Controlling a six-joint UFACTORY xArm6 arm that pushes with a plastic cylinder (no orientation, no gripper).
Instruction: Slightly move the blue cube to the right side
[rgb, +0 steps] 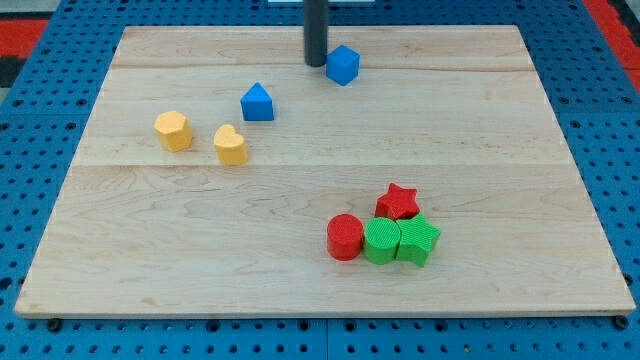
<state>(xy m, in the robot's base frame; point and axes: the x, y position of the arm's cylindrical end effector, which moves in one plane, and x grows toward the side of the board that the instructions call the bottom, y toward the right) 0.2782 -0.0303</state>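
Note:
The blue cube (343, 65) lies near the view's top, a little right of centre, on the wooden board (200, 250). My tip (316, 65) stands just to the left of the blue cube, very close to it or touching its left side. The dark rod rises straight up out of the view's top.
A blue house-shaped block (257, 102) lies left of and below the cube. A yellow hexagon block (173, 130) and a yellow heart block (230, 144) lie at the left. A red cylinder (344, 237), green cylinder (381, 241), green star (417, 239) and red star (398, 202) cluster at the lower right.

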